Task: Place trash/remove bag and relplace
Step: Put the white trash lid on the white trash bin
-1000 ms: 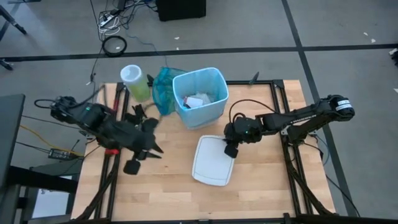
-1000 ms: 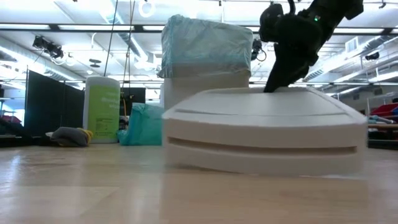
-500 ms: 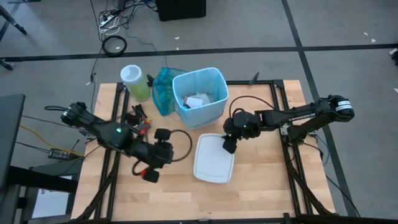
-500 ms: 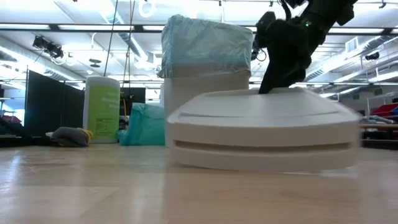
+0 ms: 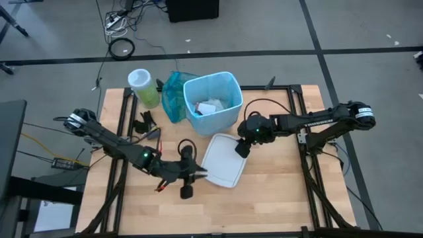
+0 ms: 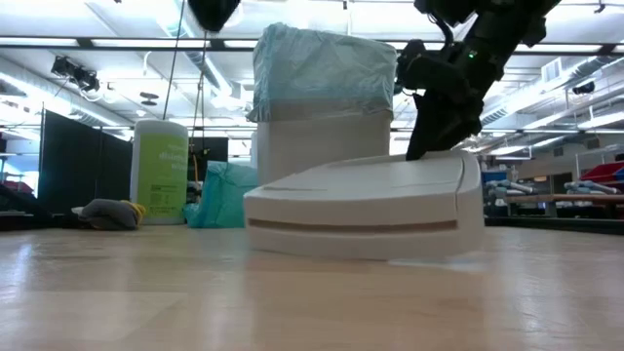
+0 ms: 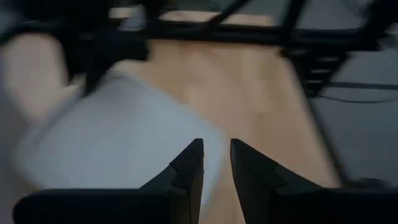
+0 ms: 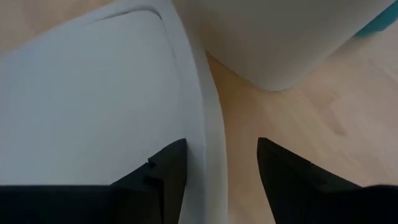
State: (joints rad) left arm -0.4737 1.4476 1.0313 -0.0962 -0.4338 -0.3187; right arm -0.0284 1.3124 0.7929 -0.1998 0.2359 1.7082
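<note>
Centrally on the wooden table (image 5: pixel 264 198) stands the white bin (image 5: pixel 213 104), lined with the light blue bag (image 5: pixel 232 82), whose rim folds over the bin's top edge. Trash (image 5: pixel 210 107) lies inside the bag. A flat white lid (image 5: pixel 222 160) lies on the table just in front of the bin. A teal-green bag (image 5: pixel 173 94) sits beside the bin, with a green-labelled canister (image 5: pixel 143 87) next to it. The right pincer (image 5: pixel 242 148) is at the lid's edge nearest the bin, its fingers (image 8: pixel 163 175) apart, straddling the lid's rim. The left pincer (image 5: pixel 202 176) is at the lid's opposite side, fingers (image 7: pixel 188 171) slightly apart, holding nothing.
</note>
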